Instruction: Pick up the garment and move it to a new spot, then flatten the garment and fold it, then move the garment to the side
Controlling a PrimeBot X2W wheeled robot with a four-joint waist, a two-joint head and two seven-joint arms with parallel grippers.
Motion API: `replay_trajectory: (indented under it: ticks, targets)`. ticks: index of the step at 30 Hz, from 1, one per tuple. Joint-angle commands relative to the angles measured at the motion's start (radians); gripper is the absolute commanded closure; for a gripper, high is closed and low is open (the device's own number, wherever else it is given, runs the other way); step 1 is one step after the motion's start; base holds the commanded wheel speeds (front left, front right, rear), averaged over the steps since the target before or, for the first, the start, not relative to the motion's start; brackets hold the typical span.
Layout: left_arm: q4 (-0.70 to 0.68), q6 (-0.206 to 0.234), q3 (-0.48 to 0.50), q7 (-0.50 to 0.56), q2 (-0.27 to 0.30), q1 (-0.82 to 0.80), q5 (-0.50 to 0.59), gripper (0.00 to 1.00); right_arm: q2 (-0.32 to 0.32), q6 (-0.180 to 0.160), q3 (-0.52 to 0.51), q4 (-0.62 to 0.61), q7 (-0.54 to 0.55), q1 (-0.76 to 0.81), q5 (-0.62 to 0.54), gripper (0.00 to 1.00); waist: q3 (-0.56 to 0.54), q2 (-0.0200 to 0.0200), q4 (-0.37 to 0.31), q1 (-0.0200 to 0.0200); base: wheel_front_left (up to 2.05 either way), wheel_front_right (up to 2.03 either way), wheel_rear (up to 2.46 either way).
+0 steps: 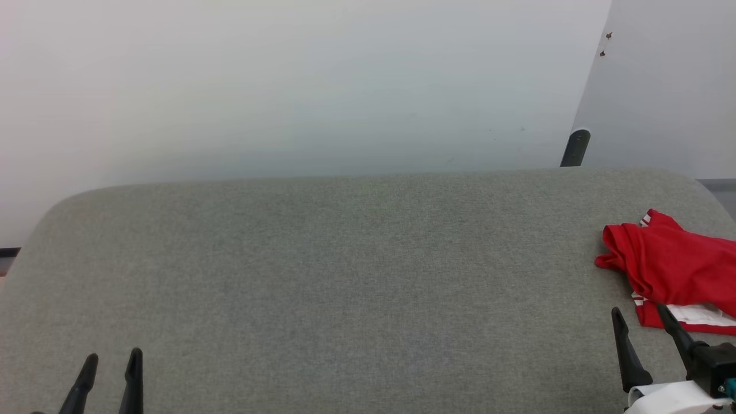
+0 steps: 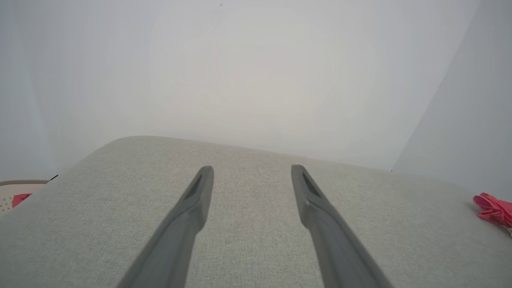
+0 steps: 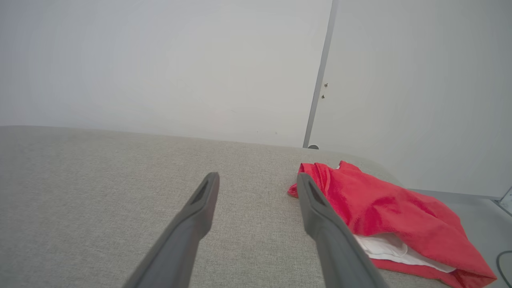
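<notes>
The garment (image 1: pixel 675 267), a red T-shirt with a white sleeve showing, lies crumpled at the right end of the grey fabric surface (image 1: pixel 345 276). In the right wrist view the garment (image 3: pixel 384 208) lies just right of my right gripper (image 3: pixel 258 180), which is open with nothing between its fingers. In the head view that right gripper (image 1: pixel 638 313) hovers just below and left of the shirt. At the lower left my left gripper (image 1: pixel 113 359) is open and empty, far from the shirt. The left wrist view has the left gripper (image 2: pixel 252 170) over bare fabric, the garment (image 2: pixel 494 208) at the far right edge.
A white wall stands behind the surface, with a grey panel (image 1: pixel 667 86) and a dark post (image 1: pixel 575 148) at the back right. The surface has rounded corners and drops off at the right end. A pale object with a red patch (image 2: pixel 20 198) lies beyond the left edge.
</notes>
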Motion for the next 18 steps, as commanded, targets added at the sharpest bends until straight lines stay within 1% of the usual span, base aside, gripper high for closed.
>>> replay_trajectory:
  ticks: [1, 18]
  targets:
    - [0.0, -0.004, 0.003, 0.001, 0.0, 0.01, 0.006, 0.0, 0.005, -0.001, -0.003, -0.007, 0.0, 0.012, -0.004, 0.0, 0.0, 0.0, -0.001, 0.0, 0.0, 0.0, 0.0]
    - [-0.016, -0.004, 0.002, 0.001, 0.002, 0.009, 0.014, 0.0, 0.024, -0.001, -0.007, -0.064, 0.02, 0.046, -0.014, 0.0, 0.008, 0.0, -0.007, 0.0, 0.0, 0.0, 0.0]
